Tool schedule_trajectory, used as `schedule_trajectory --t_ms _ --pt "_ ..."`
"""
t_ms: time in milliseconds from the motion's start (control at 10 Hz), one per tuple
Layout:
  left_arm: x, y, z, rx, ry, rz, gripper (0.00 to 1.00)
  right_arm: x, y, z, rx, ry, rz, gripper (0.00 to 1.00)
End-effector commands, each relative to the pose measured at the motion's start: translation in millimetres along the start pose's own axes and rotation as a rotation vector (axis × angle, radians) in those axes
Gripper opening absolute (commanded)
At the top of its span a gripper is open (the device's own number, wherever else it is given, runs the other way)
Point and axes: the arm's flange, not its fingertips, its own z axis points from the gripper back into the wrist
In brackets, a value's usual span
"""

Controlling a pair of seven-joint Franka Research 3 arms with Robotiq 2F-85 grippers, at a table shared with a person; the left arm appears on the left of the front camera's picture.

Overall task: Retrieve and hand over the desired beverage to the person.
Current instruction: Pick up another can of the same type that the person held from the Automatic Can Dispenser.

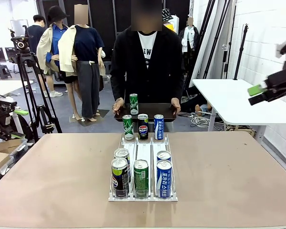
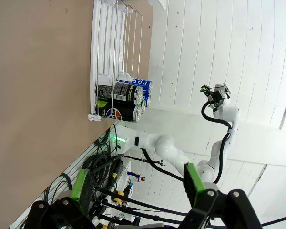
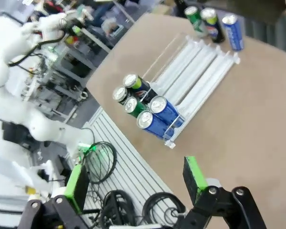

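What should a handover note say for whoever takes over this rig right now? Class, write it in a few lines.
Left gripper: open, empty, beside the table.
Right gripper: open, empty, raised beside the table.
Rack: five cans at its near end, three cans at the far end.
Person holds a tray with one green can on it.
Done: nothing gripped yet.
Left: pick the wanted can and hand it over; which one is wanted is not shown.

The tan table [image 1: 238,176] bears a white rack [image 1: 144,148], its green can [image 1: 141,176] at six o'clock, blue can [image 1: 164,179] at five; the person [image 1: 145,62] wears black.
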Motion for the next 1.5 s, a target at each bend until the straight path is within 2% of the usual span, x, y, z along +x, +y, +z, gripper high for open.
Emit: schedule_trajectory --t_ms 0,300,600,1400 --pt "-2 0 -1 0.007 -0.015 0.0 1.0 26 18 -29 -0.108 0.12 -0.106 1.0" --pt "-2 0 -1 0.007 -0.015 0.0 1.0 60 37 -76 -0.239 0.219 -0.219 1.0" --pt "-2 0 -1 0.007 -0.015 0.0 1.0 85 45 -118 -0.318 0.297 -0.302 1.0" --pt "-2 0 -1 0.007 -0.015 0.0 1.0 102 63 -233 -0.587 0.433 -0.43 1.0"
